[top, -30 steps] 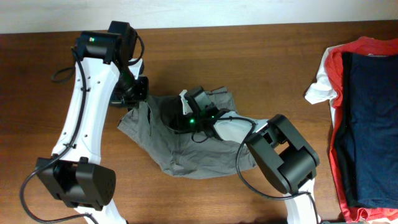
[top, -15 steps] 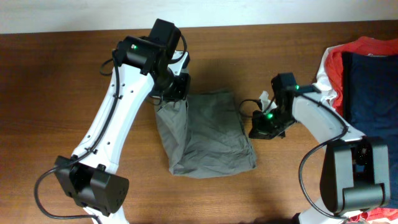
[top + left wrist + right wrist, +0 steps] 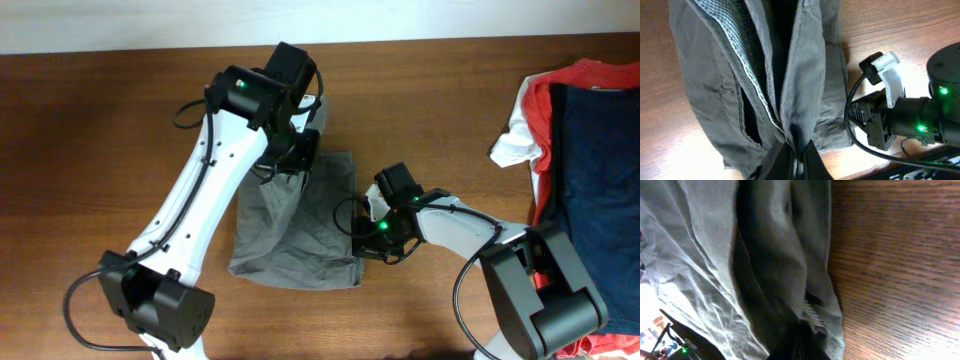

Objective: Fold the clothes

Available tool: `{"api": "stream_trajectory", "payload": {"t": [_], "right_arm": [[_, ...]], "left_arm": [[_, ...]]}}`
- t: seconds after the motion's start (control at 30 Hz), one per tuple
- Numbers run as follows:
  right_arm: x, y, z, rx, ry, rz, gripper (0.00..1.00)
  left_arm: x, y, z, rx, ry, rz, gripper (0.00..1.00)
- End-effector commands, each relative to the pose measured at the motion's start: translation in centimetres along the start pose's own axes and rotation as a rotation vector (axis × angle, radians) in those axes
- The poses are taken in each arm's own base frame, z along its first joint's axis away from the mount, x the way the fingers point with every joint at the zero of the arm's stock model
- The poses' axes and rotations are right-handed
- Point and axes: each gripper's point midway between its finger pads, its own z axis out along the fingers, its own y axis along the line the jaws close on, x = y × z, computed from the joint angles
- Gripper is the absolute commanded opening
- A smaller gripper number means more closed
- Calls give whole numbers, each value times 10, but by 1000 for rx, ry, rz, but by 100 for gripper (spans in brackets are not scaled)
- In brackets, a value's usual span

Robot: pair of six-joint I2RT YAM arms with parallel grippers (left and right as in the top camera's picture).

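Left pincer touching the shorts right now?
Touching. Left wrist view shows the left pincer shut on a bunched fold of the shorts, cloth pinched between its fingers.

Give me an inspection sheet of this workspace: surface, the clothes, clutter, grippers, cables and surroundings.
Surface: brown wooden table, bare around the work.
Job's things: grey-olive woven shorts lie partly folded at the centre. A navy garment lies on a red-orange garment, with a white garment at the table's right edge.
Clutter: nothing seen.
Grippers: the left gripper is closed on a bunched fold at the shorts' top. The right gripper appears closed on their right edge.
Cables: black cables loop along both arms.
Surroundings: a pale wall runs along the far edge.
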Motion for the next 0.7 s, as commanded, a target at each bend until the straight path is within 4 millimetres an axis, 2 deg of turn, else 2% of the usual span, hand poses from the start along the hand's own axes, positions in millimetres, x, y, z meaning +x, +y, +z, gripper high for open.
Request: {"api": "stream_trajectory", "payload": {"t": [0.0, 0.07, 0.1, 0.17, 0.23, 0.3, 0.37, 0.43, 0.47, 0.6, 0.67], "right_arm": [[4, -26, 8, 117, -6, 32, 4], [5, -26, 8, 115, -2, 33, 4], [5, -26, 8, 115, -3, 33, 4], [5, -26, 8, 115, -3, 33, 4], [-3, -20, 4, 90, -16, 27, 4], [-17, -5, -15, 23, -17, 16, 4], [-45, 2, -68, 28, -46, 30, 4], [-59, -4, -112, 34, -60, 55, 14], [-63, -13, -123, 31, -76, 84, 15], [-69, -38, -143, 17, -108, 149, 16], [-65, -45, -146, 21, -98, 145, 15]], "left_arm": [[15, 7, 25, -28, 77, -67, 1], [27, 10, 48, -24, 129, -74, 1], [30, 2, 59, 30, 148, -78, 1], [27, -10, 62, 101, 142, -78, 1], [24, -12, 62, 114, 129, -79, 1], [23, -13, 62, 114, 129, -83, 1], [23, -17, 61, 137, 128, -93, 1], [18, -18, 62, 142, 112, -90, 1], [17, -18, 62, 144, 104, -88, 1], [19, -16, 62, 140, 114, -95, 5], [21, -4, 62, 84, 119, -103, 4]]}}
